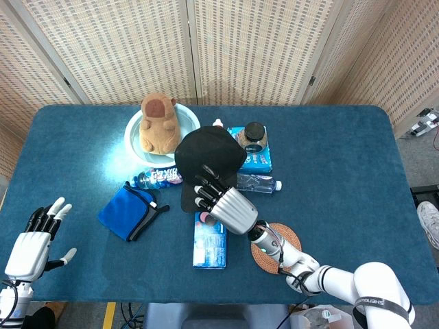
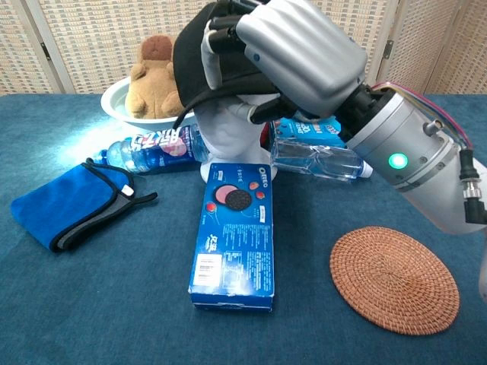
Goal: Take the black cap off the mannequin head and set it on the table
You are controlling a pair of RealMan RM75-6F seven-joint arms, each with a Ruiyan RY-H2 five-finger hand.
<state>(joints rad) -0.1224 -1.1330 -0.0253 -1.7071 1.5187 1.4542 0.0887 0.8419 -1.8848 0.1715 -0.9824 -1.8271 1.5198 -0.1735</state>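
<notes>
We see the right hand [image 1: 223, 202] reaching in from the near right, its fingers [image 2: 217, 34] curled over the brim of the black cap [image 1: 206, 156], gripping it. The cap sits on the white mannequin head [image 2: 228, 129] at the middle of the blue table [image 1: 343, 178]. Just near the hand lies a blue Oreo box [image 2: 232, 236], with a woven coaster [image 2: 394, 279] to its right. The left hand [image 1: 38, 236] rests open and empty at the near left edge.
</notes>
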